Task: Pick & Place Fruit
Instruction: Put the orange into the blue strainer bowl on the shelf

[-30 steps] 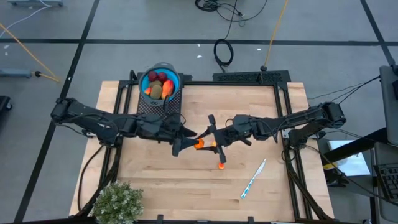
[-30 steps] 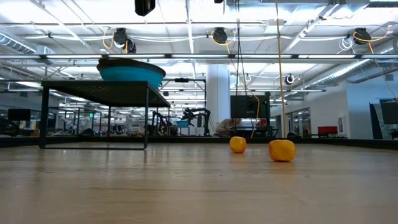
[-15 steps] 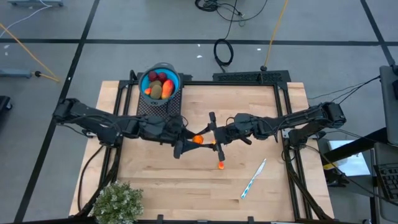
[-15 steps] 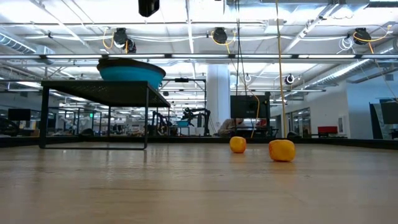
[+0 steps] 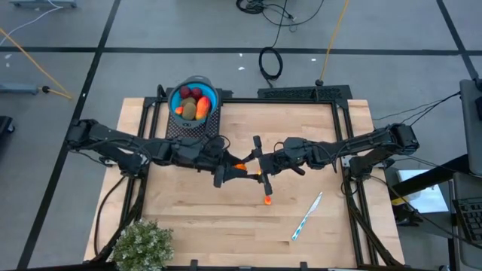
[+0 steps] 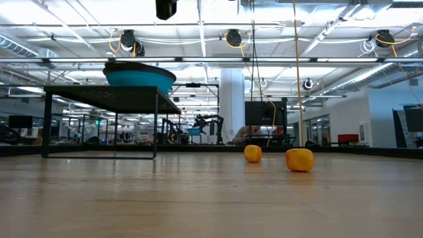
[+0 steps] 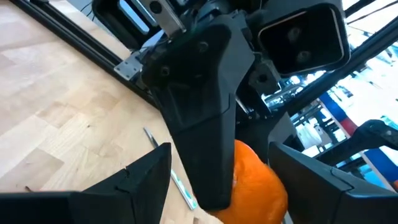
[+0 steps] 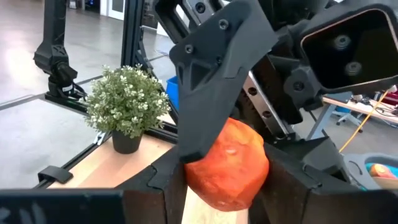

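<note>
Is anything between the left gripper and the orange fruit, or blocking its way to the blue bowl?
Nothing visible. The open left gripper straddles the orange fruit, which the right gripper holds, and nothing stands between the fruit and the blue bowl.

Bright overhead lighting, soft shadows, blurred close-ups

No text, label, brand, number or sign can be read in any view, neither on the table nor in the room behind it.
</note>
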Controlling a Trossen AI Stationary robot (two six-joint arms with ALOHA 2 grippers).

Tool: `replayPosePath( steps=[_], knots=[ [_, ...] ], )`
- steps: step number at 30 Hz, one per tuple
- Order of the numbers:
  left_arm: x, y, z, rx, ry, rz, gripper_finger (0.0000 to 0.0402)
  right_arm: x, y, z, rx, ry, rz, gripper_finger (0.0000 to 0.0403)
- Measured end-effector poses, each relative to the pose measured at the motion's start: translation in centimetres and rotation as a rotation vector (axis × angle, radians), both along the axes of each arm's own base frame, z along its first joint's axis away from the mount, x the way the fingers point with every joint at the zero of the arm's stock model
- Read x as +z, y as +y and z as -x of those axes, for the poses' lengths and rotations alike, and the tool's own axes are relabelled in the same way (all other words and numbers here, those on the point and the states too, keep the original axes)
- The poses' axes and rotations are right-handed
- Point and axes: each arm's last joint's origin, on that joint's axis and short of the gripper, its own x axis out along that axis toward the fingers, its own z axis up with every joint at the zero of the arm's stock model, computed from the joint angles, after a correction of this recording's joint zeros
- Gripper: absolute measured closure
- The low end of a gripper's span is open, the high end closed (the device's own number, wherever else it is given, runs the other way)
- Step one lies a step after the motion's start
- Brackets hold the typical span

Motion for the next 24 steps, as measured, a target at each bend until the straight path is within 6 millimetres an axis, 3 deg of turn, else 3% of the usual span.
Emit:
replayPosePath(
  steps=[5,15,24],
  knots=[
    [0.0,0.1,0.0,0.003,0.000,0.011,0.0145,0.0,0.0,0.0,0.000,0.002,0.000,0.0246],
    [-0.1,0.1,0.0,0.012,0.012,0.011,0.0262,-0.1,-0.1,0.0,-0.021,0.007,0.006,0.0245],
    [-1.5,0.6,0.3,0.020,0.164,0.015,0.0266,-1.4,-0.2,0.1,-0.052,0.146,0.012,0.0211]
  ],
)
